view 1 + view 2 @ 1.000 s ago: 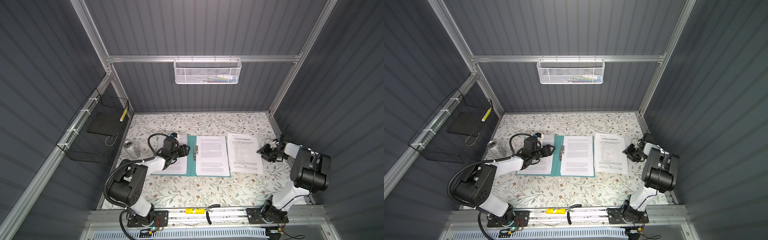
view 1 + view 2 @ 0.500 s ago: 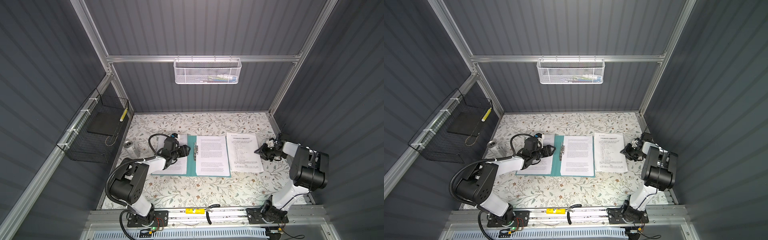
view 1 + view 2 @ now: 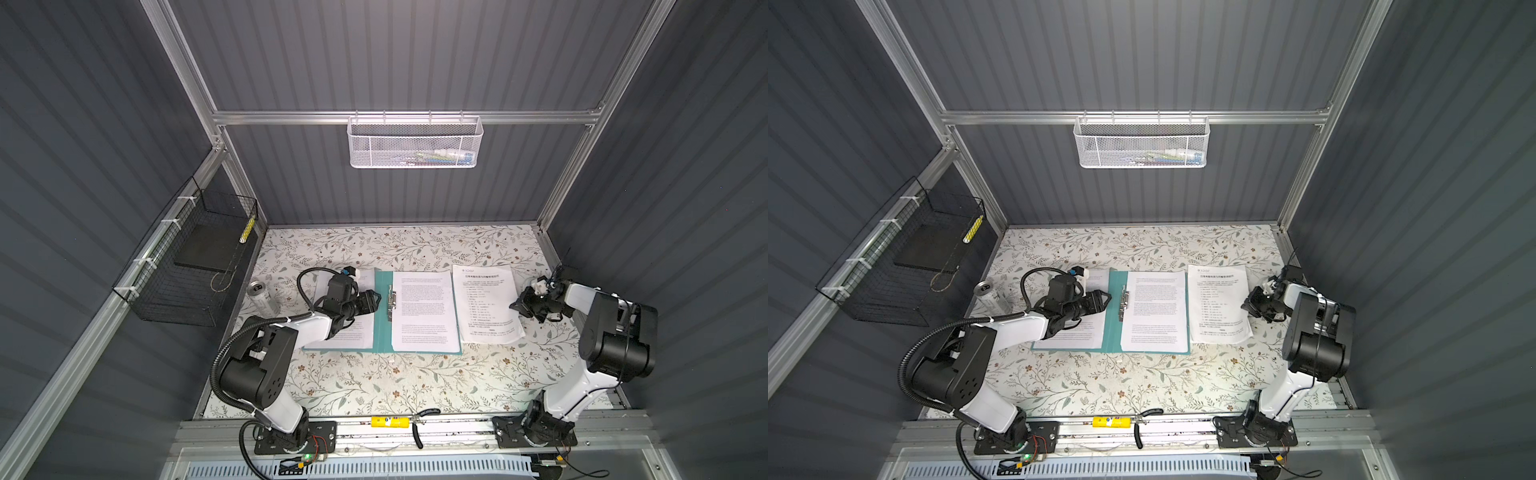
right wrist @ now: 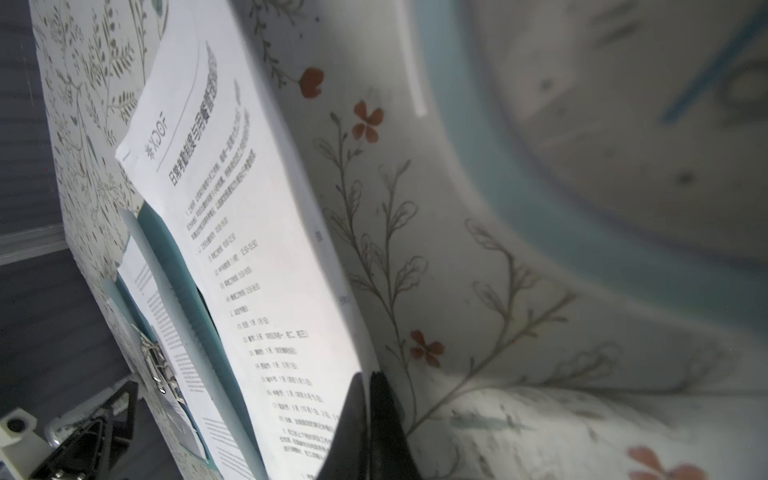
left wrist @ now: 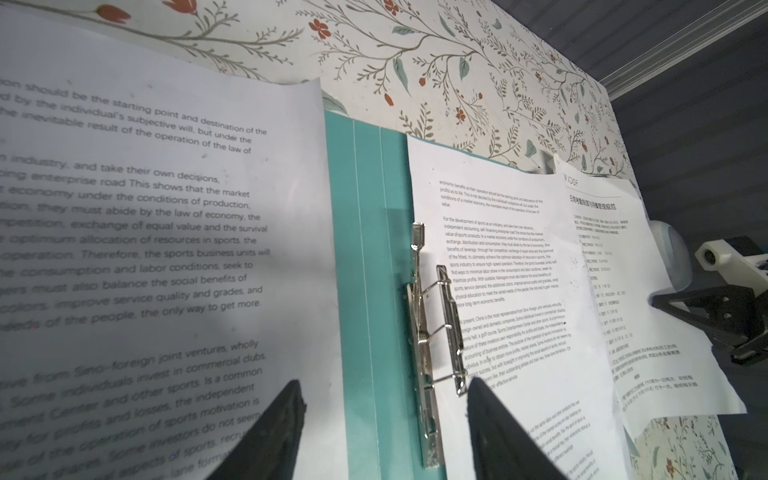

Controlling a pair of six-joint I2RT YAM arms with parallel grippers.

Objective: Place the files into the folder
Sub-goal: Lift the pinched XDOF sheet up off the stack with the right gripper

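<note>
Floral tabletop [image 3: 374, 382]: right gripper [image 3: 514, 305] just clamped onto the outer edge of the headed sheet [image 3: 486, 303], left gripper [image 3: 377, 300] stays spread above the clip [image 3: 391, 299] of the folder [image 3: 382, 332], so the sheet looks ready to move.

The files [image 3: 422, 309] are matt white paper. The folder [image 3: 381, 332] is smooth teal plastic with a shiny metal clip [image 5: 430, 415]. The worktop [image 3: 374, 382] has a smooth floral-printed covering.

Tabletop [image 3: 374, 386]: pale, with a floral print.
Can [image 3: 262, 297]: silver, upright near the tabletop's left edge.
Wire basket [image 3: 174, 307]: black, on the left wall, holding a black slab [image 3: 208, 247].
Mesh basket [image 3: 413, 143]: white, hung on the back rail.
</note>
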